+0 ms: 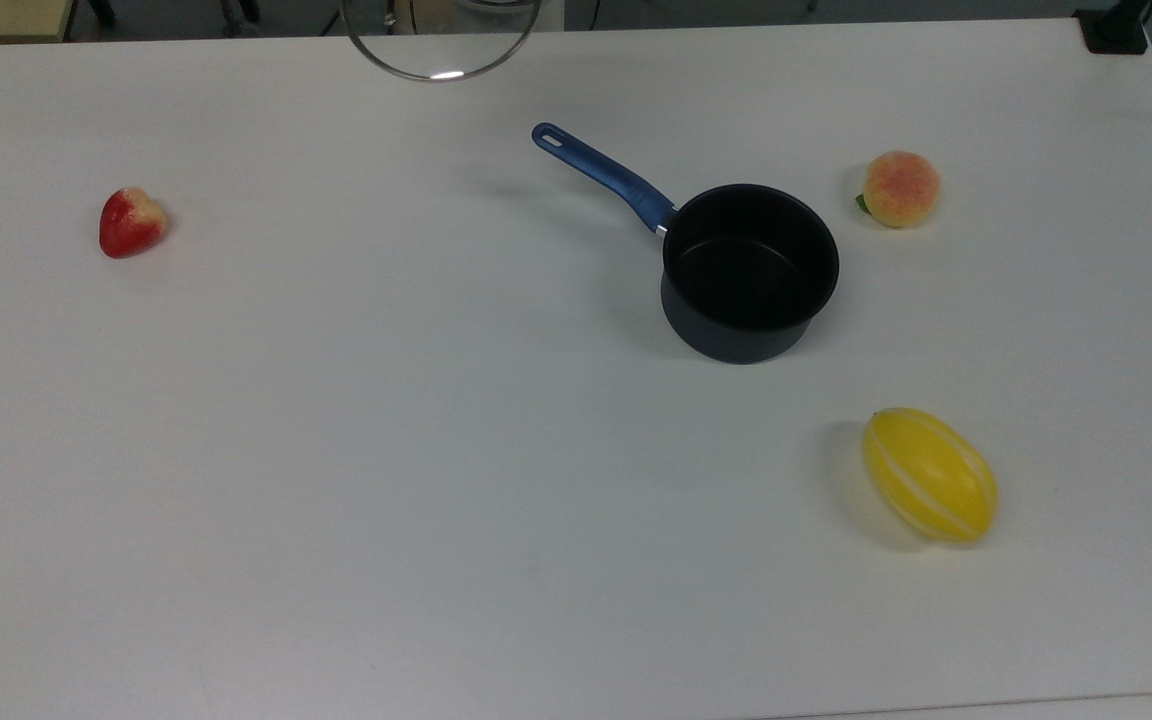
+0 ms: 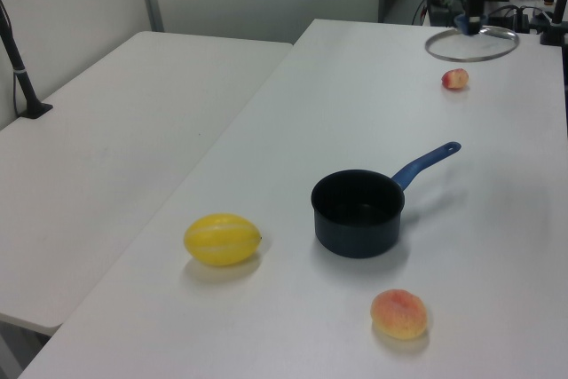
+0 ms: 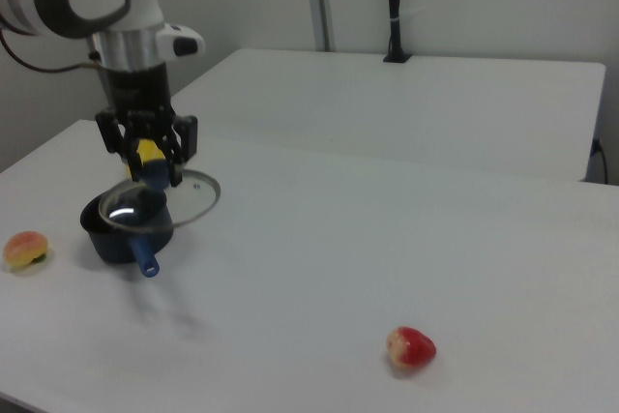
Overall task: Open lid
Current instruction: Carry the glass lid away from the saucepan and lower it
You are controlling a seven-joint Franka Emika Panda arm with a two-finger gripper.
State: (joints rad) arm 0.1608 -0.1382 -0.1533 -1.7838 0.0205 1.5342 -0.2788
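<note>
- Right view: the claw (image 3: 148,163) is clamped on the blue knob of the lid (image 3: 160,202), holding it up in the air, roughly level, clear of the table (image 3: 387,258).
- Same view, the pan (image 3: 126,227) sits just under and behind the claw as seen from here, mouth open, blue handle sticking out toward the camera. So the lid's off the pan for sure.
- The peach (image 3: 25,248) is off to the right view's left of the claw, and the strawberry (image 3: 411,347) is well away to the right view's lower right.
- Top view: the lid (image 1: 440,38) hangs at the top edge, glass rim catching a bit of glare. The pan (image 1: 748,270) is well apart from it toward the top view's lower right, and the handle tip points back up toward the lid's side of the table (image 1: 436,450).
- Top view again: strawberry (image 1: 131,221) far left, peach (image 1: 900,188) right of the pan, yellow melon (image 1: 929,474) further down on the right.
- Left view: the lid (image 2: 471,44) floats at the far end of the table above the strawberry (image 2: 455,79); pan (image 2: 358,213), melon (image 2: 222,239) and peach (image 2: 399,313) are all much nearer the camera.
</note>
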